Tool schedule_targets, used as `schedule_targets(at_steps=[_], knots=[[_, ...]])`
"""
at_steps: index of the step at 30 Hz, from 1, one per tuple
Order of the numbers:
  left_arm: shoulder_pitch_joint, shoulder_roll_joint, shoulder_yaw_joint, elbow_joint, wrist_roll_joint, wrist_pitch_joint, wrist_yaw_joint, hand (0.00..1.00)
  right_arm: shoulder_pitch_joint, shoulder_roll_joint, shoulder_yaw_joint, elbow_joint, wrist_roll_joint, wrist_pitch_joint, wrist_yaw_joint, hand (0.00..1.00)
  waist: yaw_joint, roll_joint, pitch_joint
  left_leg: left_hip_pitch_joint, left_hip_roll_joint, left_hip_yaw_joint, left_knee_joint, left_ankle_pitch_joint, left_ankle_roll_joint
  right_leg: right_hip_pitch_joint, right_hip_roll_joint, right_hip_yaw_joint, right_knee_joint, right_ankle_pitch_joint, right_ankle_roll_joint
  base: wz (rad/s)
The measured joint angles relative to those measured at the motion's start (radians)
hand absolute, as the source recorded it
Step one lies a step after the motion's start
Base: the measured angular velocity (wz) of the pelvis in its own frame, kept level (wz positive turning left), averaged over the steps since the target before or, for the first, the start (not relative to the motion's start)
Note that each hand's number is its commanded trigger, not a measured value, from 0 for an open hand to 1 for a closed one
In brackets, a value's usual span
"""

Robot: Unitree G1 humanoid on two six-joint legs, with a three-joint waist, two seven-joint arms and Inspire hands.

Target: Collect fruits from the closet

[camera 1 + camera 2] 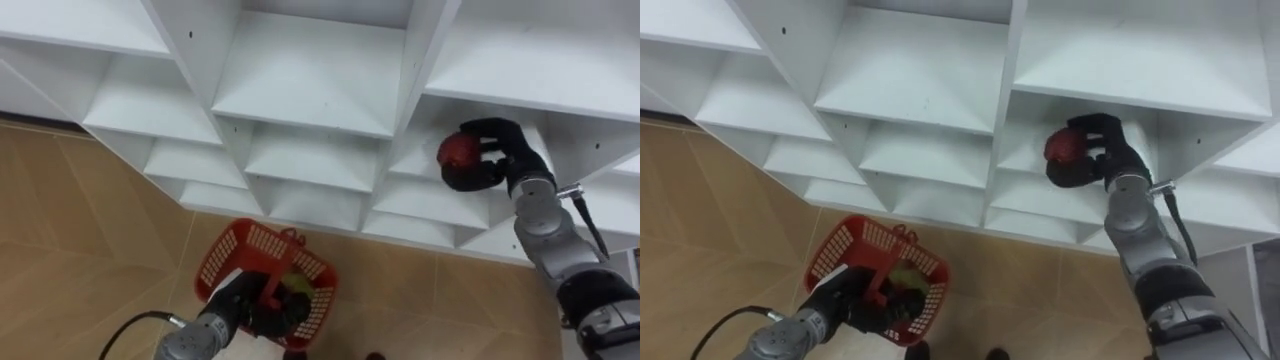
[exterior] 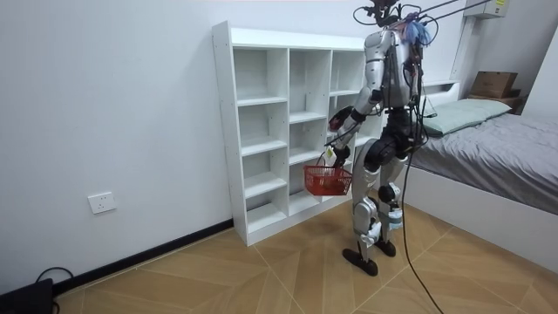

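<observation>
A round red fruit (image 1: 458, 149) is in a compartment of the white closet (image 1: 310, 90), on the right side of its middle rows. My right hand (image 1: 492, 158) is inside that compartment, fingers curled round the fruit. Below, my left hand (image 1: 240, 300) is shut on the handle of a red mesh basket (image 1: 228, 246), which hangs over the wooden floor in front of the closet. Something greenish-yellow (image 1: 296, 284) lies in the basket. In the room view I stand facing the closet (image 2: 261, 131), basket (image 2: 328, 180) at hip height, right hand (image 2: 336, 120) reaching into a shelf.
The closet's other compartments in the eye views hold nothing. A bed (image 2: 488, 148) with a pillow stands close behind me at the room view's right, a cardboard box (image 2: 493, 83) beyond it. Open wooden floor (image 2: 218, 270) lies at the room view's left.
</observation>
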Motion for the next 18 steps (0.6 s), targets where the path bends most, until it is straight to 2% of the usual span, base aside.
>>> schedule_targets(at_steps=[3,5,7,8,15,18], knots=[[0.013,0.002,0.001,-0.001,-0.017,-0.003,-0.003,1.0,0.015,0.008,0.0,-0.01,-0.01,-0.002,0.017,1.0,-0.002,0.005,-0.0036,0.051,0.001,0.01,-0.021,0.0,0.0,0.044,0.002,0.004,-0.011,-0.001,0.001,-0.06],[0.029,0.002,0.001,-0.001,-0.022,-0.006,-0.004,1.0,0.053,0.011,-0.002,-0.068,-0.043,-0.007,0.021,1.0,-0.012,0.011,-0.0109,0.089,0.001,0.019,-0.037,0.0,-0.001,0.076,0.006,0.014,-0.026,-0.001,0.002,-0.13],[0.042,0.003,0.002,-0.001,-0.021,-0.006,-0.004,1.0,0.083,0.024,-0.002,-0.088,-0.073,-0.014,0.029,1.0,-0.029,0.008,-0.0243,0.107,0.003,0.019,-0.044,0.0,-0.001,0.097,0.01,0.016,-0.04,0.0,0.004,-0.03],[0.042,0.002,0.002,-0.001,-0.021,-0.006,-0.004,1.0,0.115,0.024,-0.002,-0.116,-0.092,-0.014,0.038,1.0,-0.034,0.006,-0.0263,0.116,0.003,0.021,-0.044,0.0,-0.001,0.11,0.011,0.017,-0.047,0.0,0.004,0.0],[0.052,0.005,0.001,-0.006,-0.024,-0.017,-0.005,1.0,0.288,0.034,0.056,-0.236,-0.123,-0.009,0.113,1.0,-0.054,-0.004,-0.0308,0.179,0.004,0.032,-0.075,0.001,-0.002,0.162,0.017,0.032,-0.069,0.001,0.007,-0.06],[0.065,0.005,0.002,-0.006,-0.028,-0.036,-0.009,1.0,0.342,0.037,0.068,-0.311,-0.129,-0.009,0.155,1.0,-0.057,-0.008,-0.0306,0.207,0.005,0.039,-0.085,0.001,-0.002,0.186,0.019,0.038,-0.077,0.001,0.008,-0.07]])
